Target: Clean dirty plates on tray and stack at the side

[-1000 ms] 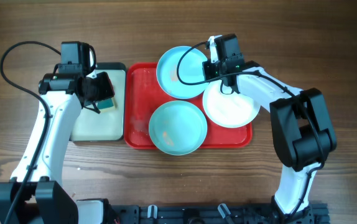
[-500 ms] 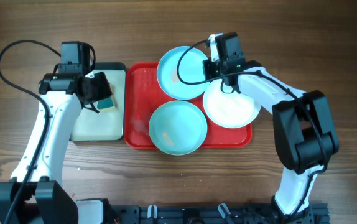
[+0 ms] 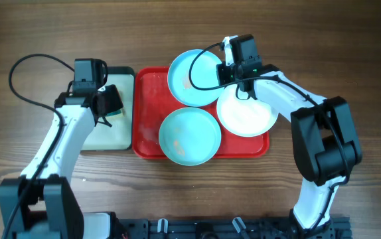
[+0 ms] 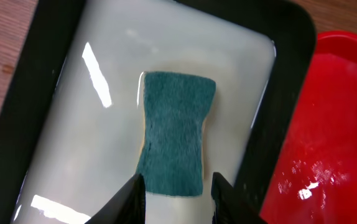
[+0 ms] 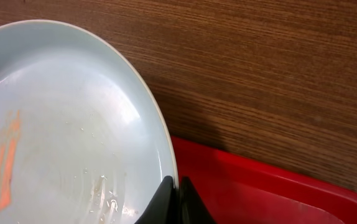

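Observation:
The red tray holds three plates. A pale turquoise plate with orange smears leans over the tray's far edge. A second turquoise plate lies at the front and a white plate at the right. My right gripper is shut on the far plate's right rim, its fingertips pinching the edge. My left gripper hangs open over a teal sponge, one finger on each side of the sponge's near end.
The sponge lies in a black-rimmed tray with a wet, pale inside, just left of the red tray. Bare wooden table surrounds both trays. Black cables loop off both arms.
My left arm has shifted a little right and toward the sponge, and its jaws have narrowed. The right arm and the plates have not moved.

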### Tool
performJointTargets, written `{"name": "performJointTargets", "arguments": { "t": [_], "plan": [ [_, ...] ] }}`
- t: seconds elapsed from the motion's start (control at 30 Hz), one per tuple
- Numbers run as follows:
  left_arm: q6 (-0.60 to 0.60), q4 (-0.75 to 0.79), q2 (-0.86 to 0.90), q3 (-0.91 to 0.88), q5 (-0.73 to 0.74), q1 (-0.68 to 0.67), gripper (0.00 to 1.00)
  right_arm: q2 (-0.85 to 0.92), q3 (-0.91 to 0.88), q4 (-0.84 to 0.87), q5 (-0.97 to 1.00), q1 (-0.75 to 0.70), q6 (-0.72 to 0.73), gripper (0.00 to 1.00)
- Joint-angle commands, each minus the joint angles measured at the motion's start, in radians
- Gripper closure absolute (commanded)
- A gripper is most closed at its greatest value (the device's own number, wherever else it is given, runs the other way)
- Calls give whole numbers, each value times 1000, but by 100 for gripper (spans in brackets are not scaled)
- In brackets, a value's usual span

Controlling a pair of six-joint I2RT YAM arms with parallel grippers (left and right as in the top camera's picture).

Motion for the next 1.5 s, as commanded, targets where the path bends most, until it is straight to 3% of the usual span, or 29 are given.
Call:
{"name": "performJointTargets", "arguments": {
  "t": [0.0,0.17,0.27,0.6,0.83,0.93,1.33,1.47],
  "plan": [
    [25,35,71,-12,-22,20,69,-30,14,1,7,3,-10,96],
    [33,53,154,-12,-13,46,71,-30,14,1,7,3,-10,96],
    [85,65,167,-12,70,59,71,-30,14,1,7,3,-10,96],
    [129,33,164,47,69,80,70,-30,14,2,-21,3,-9,96],
    [129,11,161,79,111,80,63,-30,14,2,-23,3,-10,96],
    [124,8,161,77,117,80,67,-30,14,2,-23,3,-10,96],
    [121,31,219,72,104,80,66,-30,14,2,-23,3,-10,96],
    [121,34,222,72,105,79,73,-30,14,2,-23,3,-10,96]
  ]
}}
